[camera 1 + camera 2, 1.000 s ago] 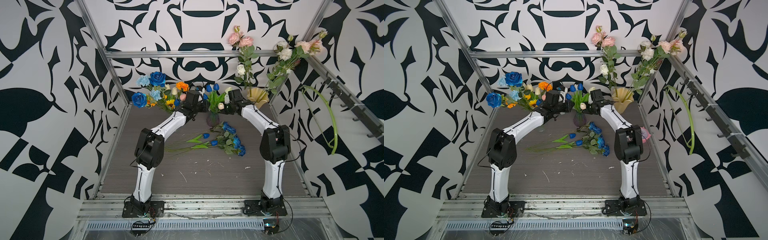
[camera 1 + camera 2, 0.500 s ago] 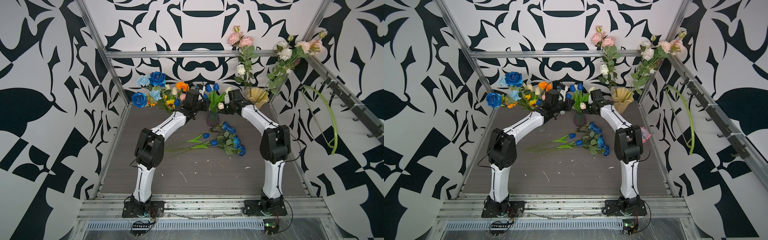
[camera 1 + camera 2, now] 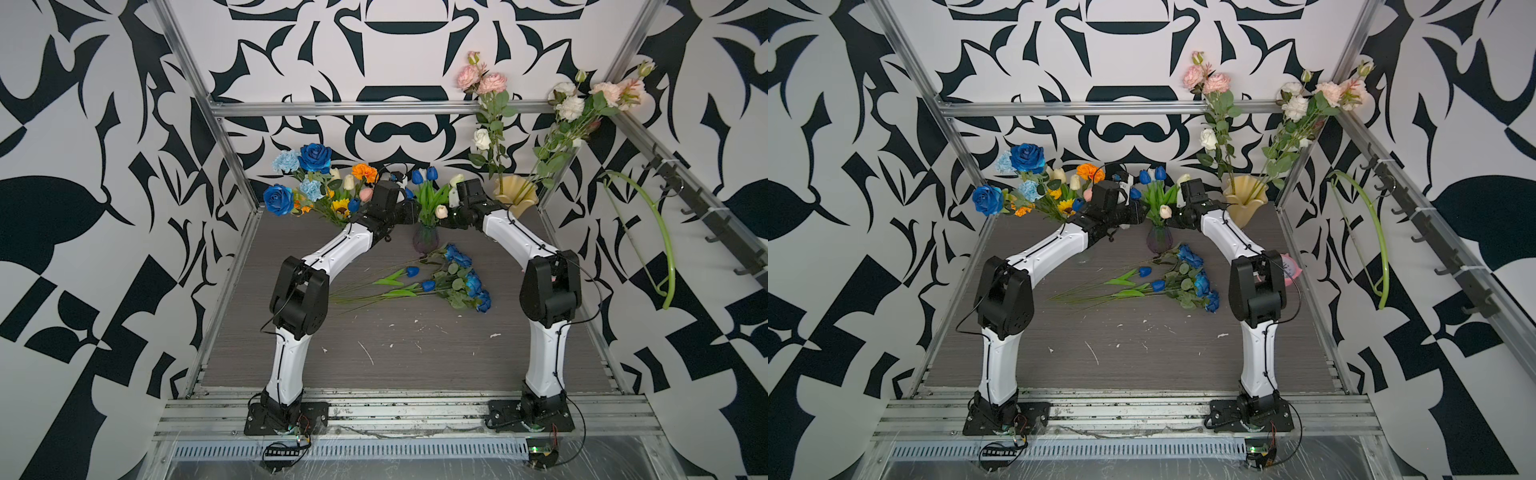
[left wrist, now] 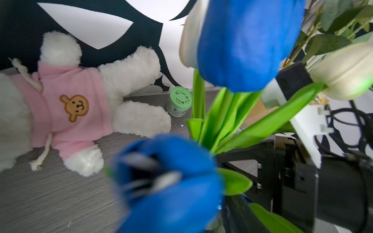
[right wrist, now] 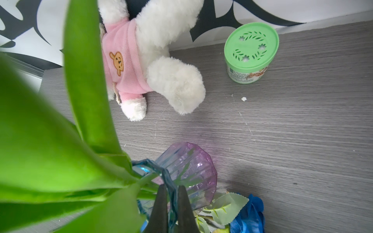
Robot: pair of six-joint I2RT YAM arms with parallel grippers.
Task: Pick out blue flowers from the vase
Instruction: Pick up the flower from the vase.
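Note:
A small purple glass vase (image 3: 424, 241) (image 3: 1158, 240) stands at the back middle, holding blue tulips (image 3: 417, 176) (image 3: 1145, 176) and cream tulips. My right gripper (image 5: 172, 201) (image 3: 435, 223) is shut on the vase's (image 5: 193, 167) bluish rim. My left gripper (image 3: 411, 208) (image 3: 1138, 214) sits among the tulip stems on the vase's other side. In the left wrist view a blurred blue tulip (image 4: 171, 181) hides its jaws and a second blue tulip (image 4: 248, 44) hangs above. Blue roses and tulips (image 3: 457, 282) (image 3: 1187, 278) lie on the table in front of the vase.
A mixed bunch with blue roses (image 3: 316, 158), pale-blue carnations, a marigold and a sunflower stands at the back left. A cream vase (image 3: 515, 195) of pink and white flowers is at the back right. A plush toy (image 4: 66, 105) and a green jar (image 5: 251, 50) lie behind the vase.

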